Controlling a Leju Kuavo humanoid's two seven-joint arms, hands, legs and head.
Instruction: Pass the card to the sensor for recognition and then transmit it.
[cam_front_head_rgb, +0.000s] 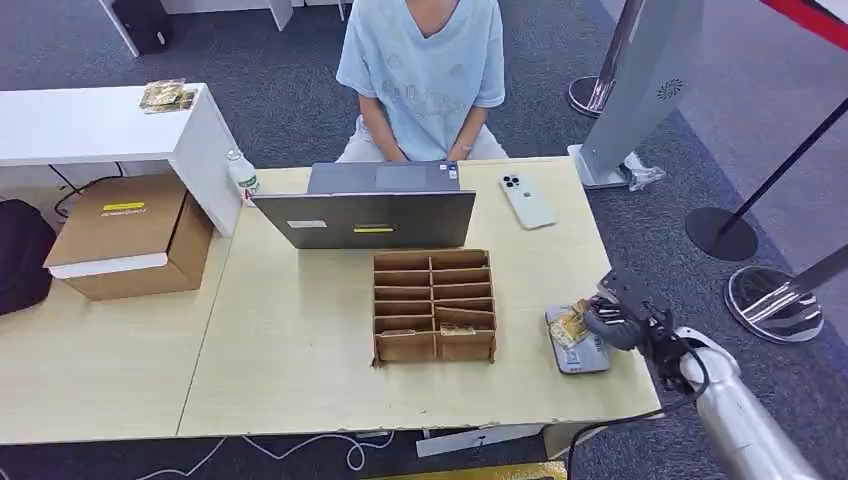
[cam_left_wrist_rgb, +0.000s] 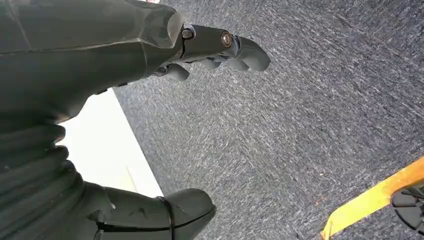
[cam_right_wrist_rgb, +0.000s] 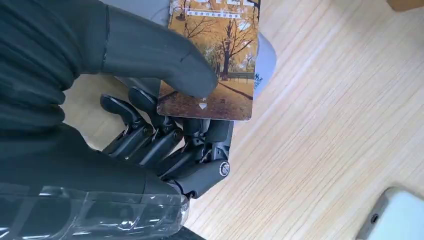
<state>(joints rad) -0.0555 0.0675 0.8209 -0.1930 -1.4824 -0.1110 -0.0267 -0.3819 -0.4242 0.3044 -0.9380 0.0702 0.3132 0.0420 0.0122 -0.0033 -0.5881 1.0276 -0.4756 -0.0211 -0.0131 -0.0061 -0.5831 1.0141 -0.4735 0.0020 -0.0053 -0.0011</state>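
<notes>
My right hand (cam_front_head_rgb: 612, 325) holds a card (cam_front_head_rgb: 574, 320) printed with an autumn tree scene over the grey sensor pad (cam_front_head_rgb: 578, 353) near the table's right edge. In the right wrist view the thumb (cam_right_wrist_rgb: 165, 55) presses the card (cam_right_wrist_rgb: 220, 60) onto the fingers beneath it, and the grey pad (cam_right_wrist_rgb: 266, 60) shows just beyond the card. My left hand (cam_left_wrist_rgb: 150, 60) hangs above the grey carpet with its fingers apart and nothing in it.
A cardboard divider box (cam_front_head_rgb: 434, 305) with several slots stands mid-table, some cards lying in its front slots. Behind it are a laptop (cam_front_head_rgb: 372, 208) and a white phone (cam_front_head_rgb: 527, 200). A person in a light blue shirt (cam_front_head_rgb: 425, 70) sits across the table. Stanchion bases (cam_front_head_rgb: 775, 300) stand to the right.
</notes>
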